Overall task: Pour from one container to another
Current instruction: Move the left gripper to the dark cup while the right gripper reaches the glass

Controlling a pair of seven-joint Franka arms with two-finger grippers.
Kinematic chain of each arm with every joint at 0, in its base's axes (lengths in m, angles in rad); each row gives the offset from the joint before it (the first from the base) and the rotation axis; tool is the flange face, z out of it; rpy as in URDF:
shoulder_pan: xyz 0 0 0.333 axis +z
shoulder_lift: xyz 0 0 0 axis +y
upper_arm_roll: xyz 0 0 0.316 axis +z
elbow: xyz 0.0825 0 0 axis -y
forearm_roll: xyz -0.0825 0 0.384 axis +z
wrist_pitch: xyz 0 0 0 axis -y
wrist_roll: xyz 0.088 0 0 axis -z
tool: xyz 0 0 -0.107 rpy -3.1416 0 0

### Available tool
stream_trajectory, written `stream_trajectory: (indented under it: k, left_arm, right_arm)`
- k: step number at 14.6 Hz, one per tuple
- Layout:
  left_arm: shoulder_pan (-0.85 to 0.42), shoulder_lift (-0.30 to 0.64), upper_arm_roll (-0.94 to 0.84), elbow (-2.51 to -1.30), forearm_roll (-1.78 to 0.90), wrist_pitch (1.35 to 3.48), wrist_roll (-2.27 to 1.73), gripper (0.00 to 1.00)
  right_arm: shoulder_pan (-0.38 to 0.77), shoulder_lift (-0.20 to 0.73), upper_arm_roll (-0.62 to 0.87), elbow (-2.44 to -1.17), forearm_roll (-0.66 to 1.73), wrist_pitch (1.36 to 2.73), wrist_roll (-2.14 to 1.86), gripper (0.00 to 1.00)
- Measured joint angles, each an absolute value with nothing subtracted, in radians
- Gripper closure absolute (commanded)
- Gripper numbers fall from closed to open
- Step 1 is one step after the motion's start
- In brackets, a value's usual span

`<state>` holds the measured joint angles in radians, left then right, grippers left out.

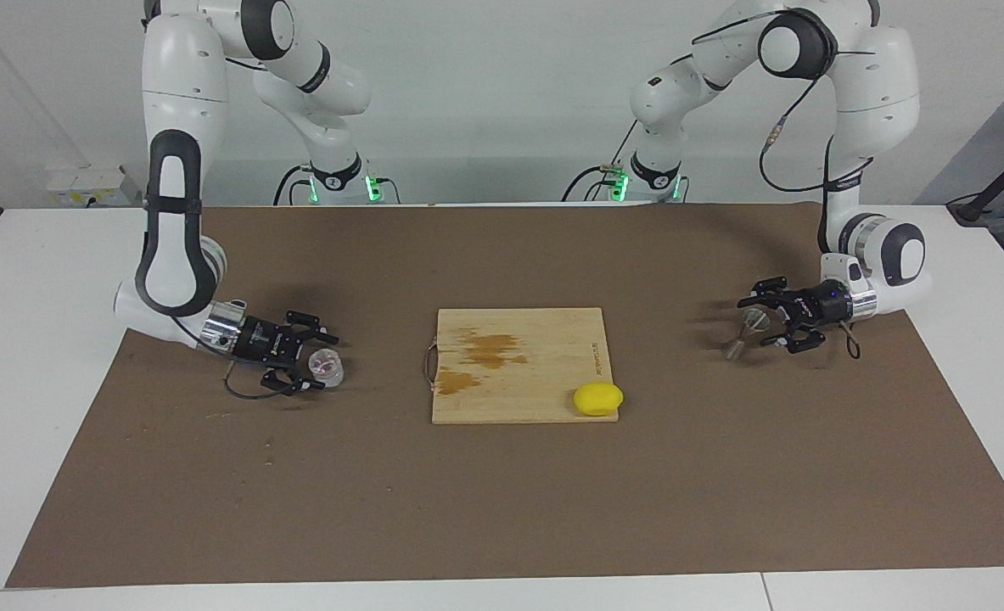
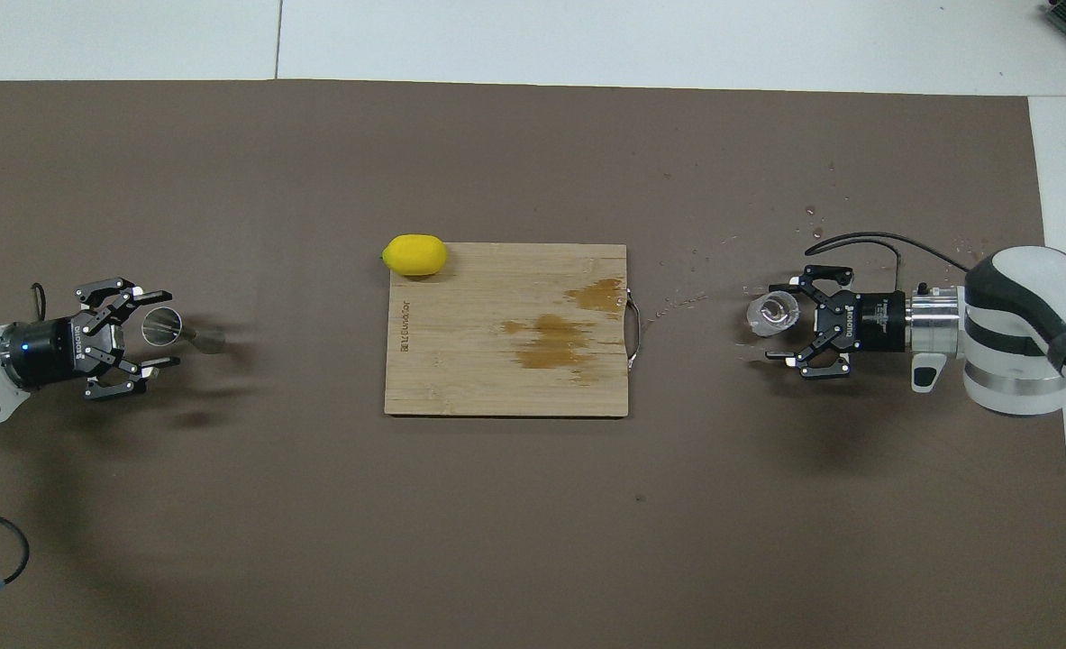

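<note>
I work both arms: the right claw (image 1: 321,364) stands spread around the glass (image 1: 326,367) on the bench, while the left claw (image 1: 763,320) brackets the jigger (image 1: 746,329) (grip uncertain). Best to seat each squarely before lifting.

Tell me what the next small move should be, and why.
Probably close the right gripper on the glass tumbler. Its fingers stand open on either side of the glass, which sits on the brown mat. The left gripper likewise brackets the jigger.
</note>
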<state>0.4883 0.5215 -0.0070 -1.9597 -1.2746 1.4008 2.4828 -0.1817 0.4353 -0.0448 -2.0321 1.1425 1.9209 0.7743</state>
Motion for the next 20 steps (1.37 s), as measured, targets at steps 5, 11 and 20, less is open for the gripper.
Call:
stream_trajectory:
  k: [5,11,20]
  left_arm:
    - [0.488,0.522,-0.009,-1.96,-1.276,1.399,2.483,0.25]
    - [0.488,0.522,-0.01,-1.96,-1.277,1.399,2.483,0.43]
    - [0.477,0.522,-0.011,-1.96,-1.279,1.399,2.483,0.64]
  right_arm:
    - [-0.182,0.436,-0.045,-2.032,1.143,1.924,0.774,0.22]
    - [-0.182,0.436,-0.045,-2.03,1.144,1.925,0.761,0.76]
    - [-0.179,0.434,-0.045,-2.023,1.144,1.925,0.752,1.0]
